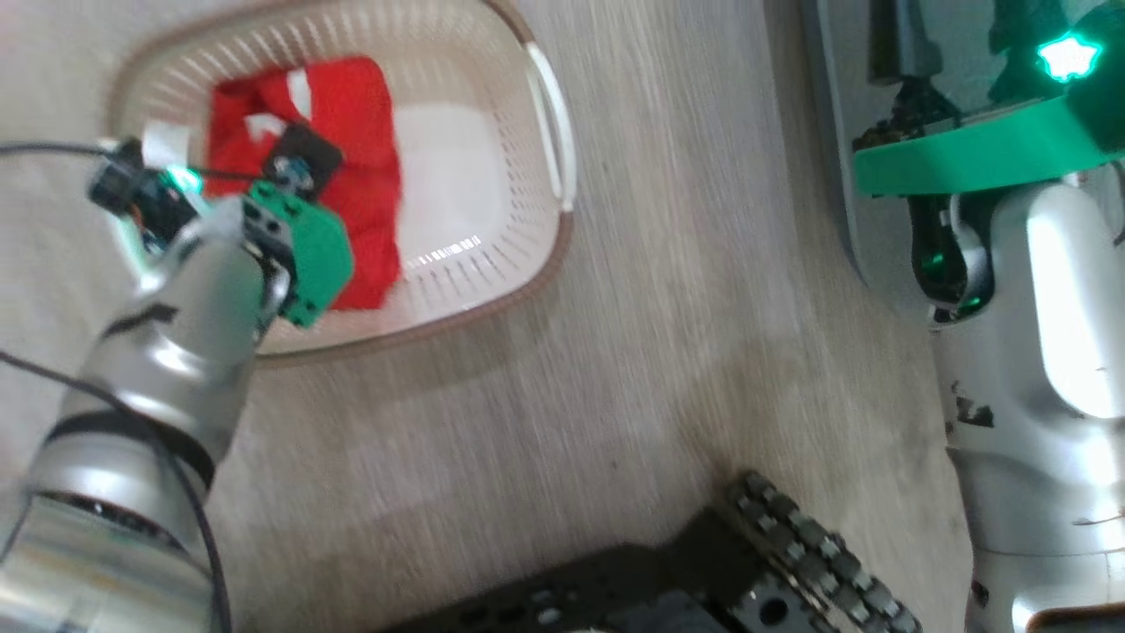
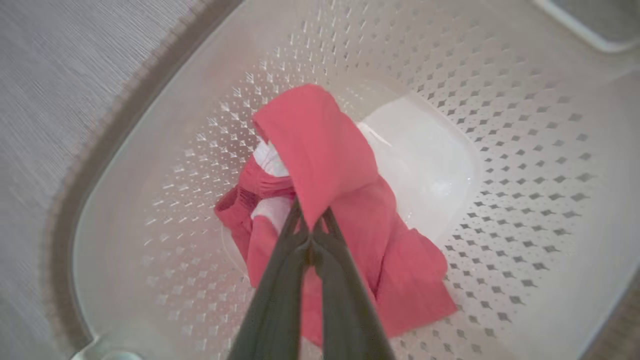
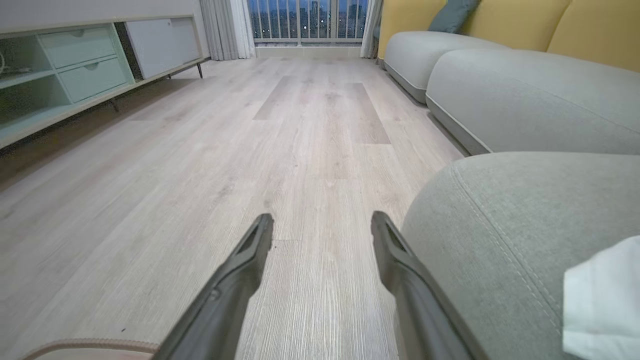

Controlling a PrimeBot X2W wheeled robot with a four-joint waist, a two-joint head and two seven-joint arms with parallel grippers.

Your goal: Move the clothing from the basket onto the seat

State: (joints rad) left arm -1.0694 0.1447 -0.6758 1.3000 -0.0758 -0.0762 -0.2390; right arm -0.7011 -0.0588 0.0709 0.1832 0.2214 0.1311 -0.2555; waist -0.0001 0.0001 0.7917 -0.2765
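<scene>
Clothing (image 2: pixel 340 165) was clamped by L pincer (image 2: pixel 312 227), not yet out of basket (image 2: pixel 525 150). R pincer (image 3: pixel 322 230) was held apart nr seat (image 3: pixel 525 210), empty.

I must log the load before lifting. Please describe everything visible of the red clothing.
The red clothing is soft, crumpled fabric with small white parts, bunched on the bottom of the cream basket. One fold stands up in a peak, pinched by the shut left end effector.
</scene>
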